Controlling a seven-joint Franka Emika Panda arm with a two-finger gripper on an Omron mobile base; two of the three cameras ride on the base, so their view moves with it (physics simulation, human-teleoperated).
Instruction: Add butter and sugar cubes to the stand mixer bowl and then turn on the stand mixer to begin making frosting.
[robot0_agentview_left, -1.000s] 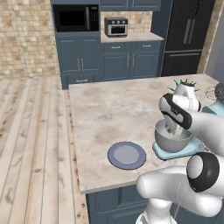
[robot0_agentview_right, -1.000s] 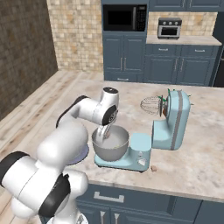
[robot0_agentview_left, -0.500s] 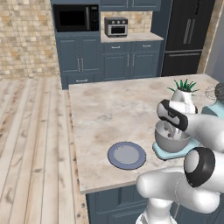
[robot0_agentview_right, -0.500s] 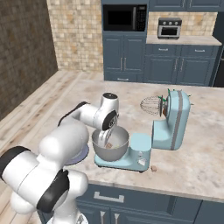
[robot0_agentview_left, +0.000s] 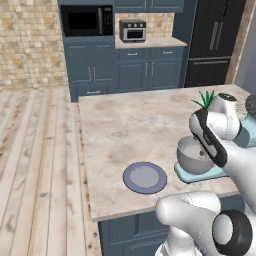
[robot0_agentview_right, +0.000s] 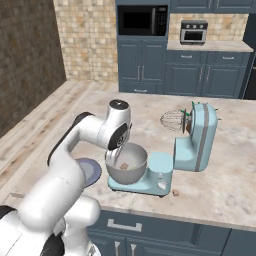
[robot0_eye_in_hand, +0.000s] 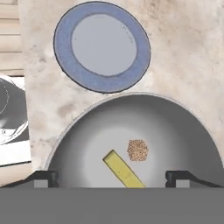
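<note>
The stand mixer bowl (robot0_eye_in_hand: 131, 127) is grey metal and sits on the base of the light blue stand mixer (robot0_agentview_right: 197, 137), whose head is tilted back with the whisk raised. On the bowl's floor lie the yellow butter (robot0_eye_in_hand: 124, 170) and one tan sugar cube (robot0_eye_in_hand: 137, 150), side by side. My gripper (robot0_eye_in_hand: 111, 178) hangs just over the bowl's rim (robot0_agentview_right: 127, 164), open, its fingertips (robot0_eye_in_hand: 43, 178) wide apart and holding nothing. Another sugar cube (robot0_agentview_right: 175, 192) lies on the counter in front of the mixer base. In the left base view my forearm covers part of the bowl (robot0_agentview_left: 192, 159).
A flat blue-grey plate (robot0_eye_in_hand: 103, 46) lies bare on the marble island beside the bowl, toward the left (robot0_agentview_left: 145, 177). A green potted plant (robot0_agentview_left: 204, 99) stands behind the mixer. The island's front edge (robot0_agentview_right: 165, 212) runs close to the mixer base.
The hand has risen up out of the bowl, and its jaws have gone from nearly shut to wide open. The base and the mixer have not moved.
</note>
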